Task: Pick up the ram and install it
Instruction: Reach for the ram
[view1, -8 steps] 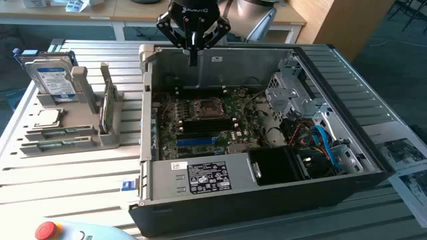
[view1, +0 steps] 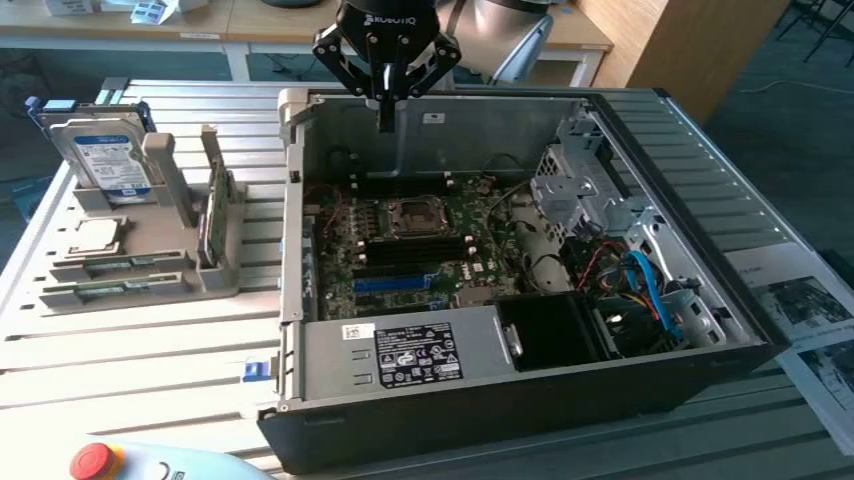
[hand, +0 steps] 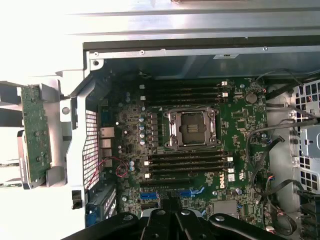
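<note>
Two narrow green ram sticks (view1: 118, 263) (view1: 107, 290) lie flat in a grey holder (view1: 147, 275) at the exterior view's left, beside the open computer case (view1: 534, 380). My gripper (view1: 387, 118) hangs above the motherboard in the case, well away from the ram, shut with nothing between its fingers. In the wrist view its black fingers (hand: 167, 220) point down over the motherboard (hand: 235, 120). Black memory slots (hand: 187, 162) run on both sides of the processor socket (hand: 192, 127).
A silver hard drive (view1: 107, 150) and a taller green circuit card (view1: 214, 215) stand upright in the holder; the card's edge (hand: 35, 135) shows in the wrist view. Cables and a drive cage (view1: 601, 215) fill the case's right. A red button (view1: 91, 458) sits at the front; papers (view1: 814, 310) lie right.
</note>
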